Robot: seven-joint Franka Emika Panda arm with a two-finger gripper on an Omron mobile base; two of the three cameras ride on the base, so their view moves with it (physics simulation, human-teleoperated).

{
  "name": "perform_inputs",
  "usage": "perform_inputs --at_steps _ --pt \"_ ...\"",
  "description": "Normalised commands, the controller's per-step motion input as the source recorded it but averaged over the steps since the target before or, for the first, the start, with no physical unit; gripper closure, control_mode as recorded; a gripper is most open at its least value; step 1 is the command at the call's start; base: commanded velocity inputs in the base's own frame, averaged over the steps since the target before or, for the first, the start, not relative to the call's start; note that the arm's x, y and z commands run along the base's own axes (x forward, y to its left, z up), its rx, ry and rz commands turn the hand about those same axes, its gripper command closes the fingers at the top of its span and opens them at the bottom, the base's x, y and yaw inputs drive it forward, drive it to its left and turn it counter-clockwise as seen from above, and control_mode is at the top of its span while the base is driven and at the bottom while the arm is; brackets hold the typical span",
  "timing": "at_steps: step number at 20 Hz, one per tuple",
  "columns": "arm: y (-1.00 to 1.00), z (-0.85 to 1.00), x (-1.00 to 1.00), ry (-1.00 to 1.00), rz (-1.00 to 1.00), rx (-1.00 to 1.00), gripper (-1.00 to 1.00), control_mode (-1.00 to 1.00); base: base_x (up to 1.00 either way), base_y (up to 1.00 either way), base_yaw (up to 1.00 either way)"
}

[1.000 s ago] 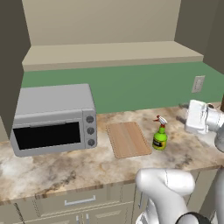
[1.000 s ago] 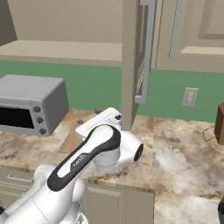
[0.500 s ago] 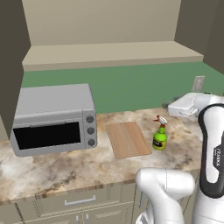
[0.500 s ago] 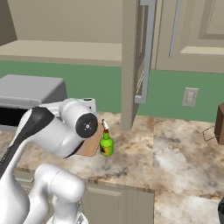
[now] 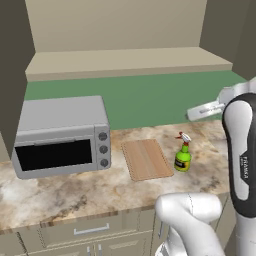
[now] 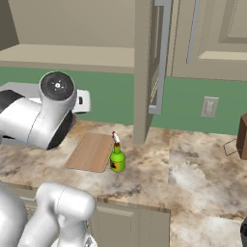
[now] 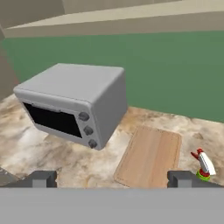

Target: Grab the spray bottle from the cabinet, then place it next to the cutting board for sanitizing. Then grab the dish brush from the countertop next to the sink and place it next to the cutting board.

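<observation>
The green spray bottle with its red and white head stands upright on the marbled countertop, just right of the wooden cutting board. From the right base view the bottle stands at the cutting board's right edge. My gripper is open and holds nothing. It hangs high above the counter, looking down on the board and the bottle. The cabinet stands open with a bare pale shelf. The dish brush and the sink are out of view.
A grey toaster oven stands left of the board. The open cabinet door juts out above the counter right of the bottle. A wall outlet and a brown object are at the far right.
The arm has swung up and back from low beside the bottle to a raised pose. The bottle stays where it stood next to the board, and the gripper stays open.
</observation>
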Motion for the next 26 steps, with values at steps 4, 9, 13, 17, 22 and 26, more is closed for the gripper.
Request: perform_inputs --at_steps 4,9,13,17,22,26 --pt "0.3 0.03 -0.16 0.28 -0.17 -0.27 -1.0 -1.0 0.0 0.0 0.0" --pt "0.08 -0.12 -0.14 0.07 -0.25 -0.18 -1.0 -1.0 0.0 0.0 0.0" --pt "0.0 -0.41 -0.09 -0.01 -0.17 -0.04 -1.0 -1.0 0.0 0.0 0.0" --pt "0.0 -0.4 -0.13 -0.07 -0.13 0.0 -1.0 -1.0 0.0 0.0 0.0" --pt "0.0 -0.18 -0.11 -0.13 -0.12 0.03 -1.0 -1.0 0.0 0.0 0.0" --pt "0.0 -0.02 -0.11 -0.39 -0.07 0.0 -1.0 -1.0 0.0 0.0 0.0"
